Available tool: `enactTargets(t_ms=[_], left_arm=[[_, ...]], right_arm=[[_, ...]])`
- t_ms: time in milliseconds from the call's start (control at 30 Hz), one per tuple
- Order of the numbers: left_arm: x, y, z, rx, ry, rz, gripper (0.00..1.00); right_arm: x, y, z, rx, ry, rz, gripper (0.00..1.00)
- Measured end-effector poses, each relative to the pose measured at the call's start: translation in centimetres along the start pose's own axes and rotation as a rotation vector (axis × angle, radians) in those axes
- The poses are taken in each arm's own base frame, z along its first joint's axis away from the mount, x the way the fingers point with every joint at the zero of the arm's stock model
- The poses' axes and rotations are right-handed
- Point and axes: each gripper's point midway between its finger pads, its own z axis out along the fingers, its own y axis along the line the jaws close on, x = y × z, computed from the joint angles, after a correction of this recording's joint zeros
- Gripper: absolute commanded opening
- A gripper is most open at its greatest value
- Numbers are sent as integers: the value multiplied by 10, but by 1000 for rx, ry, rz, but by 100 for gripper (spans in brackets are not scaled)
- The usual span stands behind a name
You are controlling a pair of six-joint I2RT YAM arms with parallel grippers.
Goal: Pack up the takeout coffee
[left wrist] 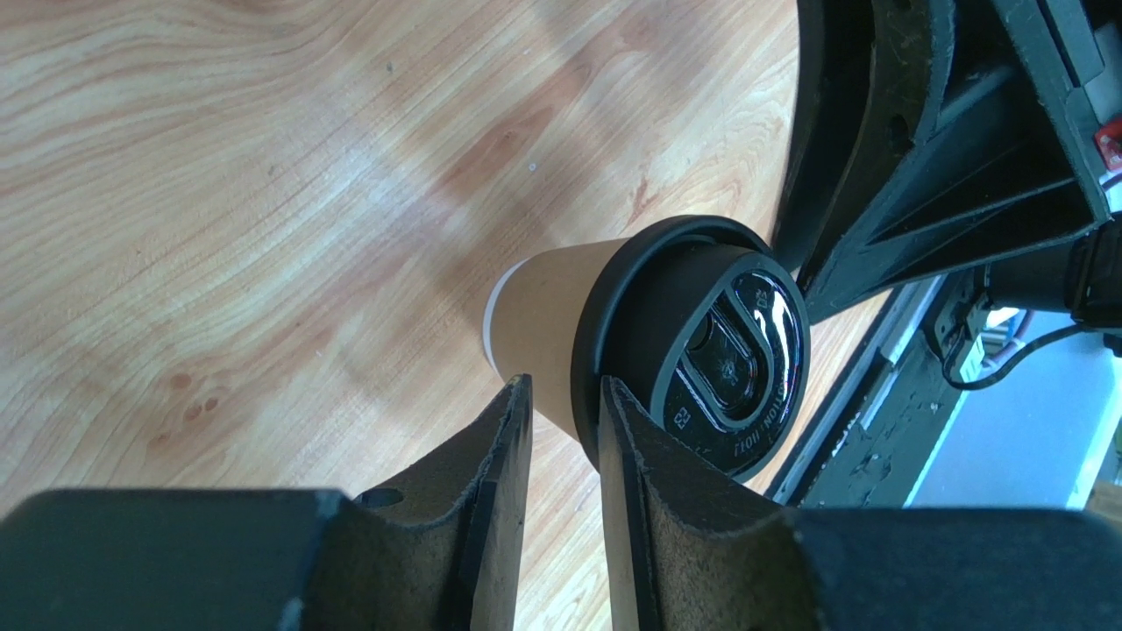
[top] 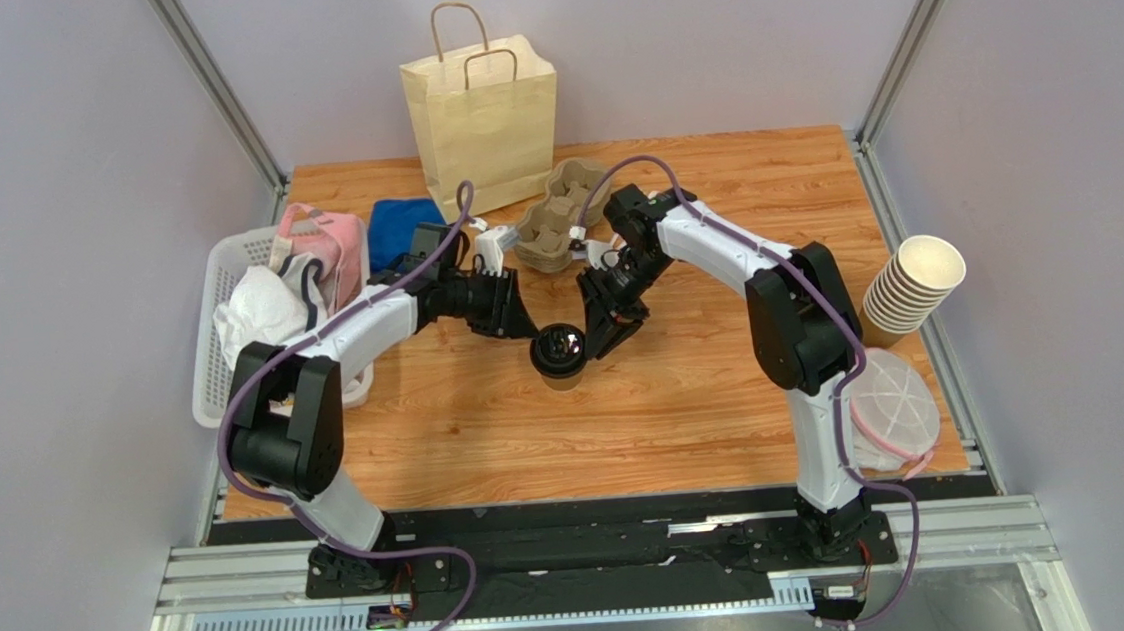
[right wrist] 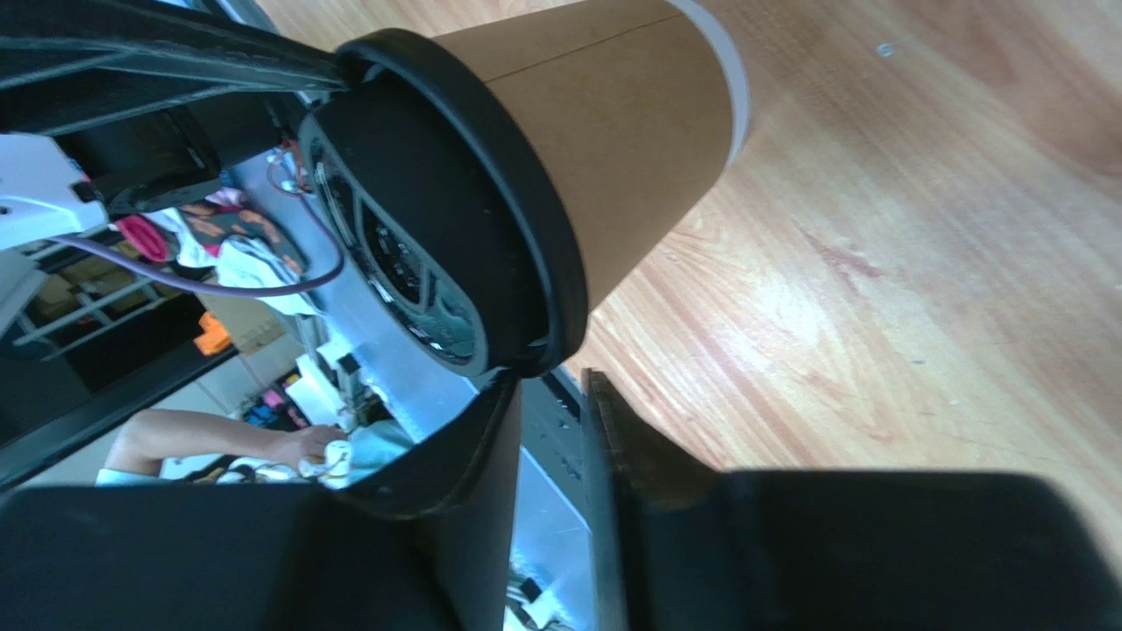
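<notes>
Takeout coffee [top: 561,353] is sitting on the table [top: 681,412] between left gripper [left wrist: 564,384] and right gripper [right wrist: 551,381], each straddling its black lid [left wrist: 711,349] at the rim, jaws narrowly parted, grip impossible to tell, likely steadying it for the paper bag [top: 483,126].

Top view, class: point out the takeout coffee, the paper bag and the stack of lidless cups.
takeout coffee [top: 562,352]: top view, on its black lid.
paper bag [top: 486,126]: top view, on its front face.
stack of lidless cups [top: 906,296]: top view, on the stacked tan sides.
</notes>
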Motion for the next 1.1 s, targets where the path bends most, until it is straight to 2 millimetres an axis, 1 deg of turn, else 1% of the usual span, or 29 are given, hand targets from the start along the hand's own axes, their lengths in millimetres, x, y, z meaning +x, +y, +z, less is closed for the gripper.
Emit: enactTargets(t_ms=[33,133,300,333,400,433,500,533,633,667,767,867,933,1033,1067,1100], left_arm=[[1,0,-1,-3,4,-3,34],[4,-1,-3,-8,15,-9,36],[6,-1,-6,-10,27,-19,41],[6,-2,-7,-9,28,-20,41],[3,-4,-8,-1,25,-19,43],[0,-5,-9,6,21,-17,44],[-8,-9,-11,16,8,-10,48],[-12,-10,-13,21,0,-5,49],[-22,-13,-18,35,-26,-4,53],[-25,-13,-20,37,-33,-7,58],[-33,-12,-30,49,-63,-23,62],[-43,-11,-47,50,-112,-38,64],[-53,-11,-63,46,-161,-38,65],[-71,-12,-93,26,-251,-23,66],[-75,-12,-101,20,-277,-20,66],[-81,-11,-114,12,-313,-19,66]], right_arm=[[0,-1,0,4,-1,-5,39],[-1,-4,0,16,-4,-21,47],[-2,-8,-2,29,-7,-46,53],[-3,-9,-3,27,-11,-54,56],[-5,-9,-6,21,-21,-67,59],[-7,-9,-8,16,-29,-76,63],[-9,-7,-13,10,-44,-95,67],[-10,-5,-17,6,-56,-108,71],[-11,2,-29,6,-89,-160,77],[-12,4,-34,9,-102,-183,78],[-11,9,-45,26,-137,-259,82],[-2,4,-48,71,-148,-323,84],[1,-1,-46,108,-146,-353,84],[-1,-6,-39,173,-138,-416,84],[-1,-6,-37,187,-133,-435,84],[-2,-5,-33,206,-128,-458,84]])
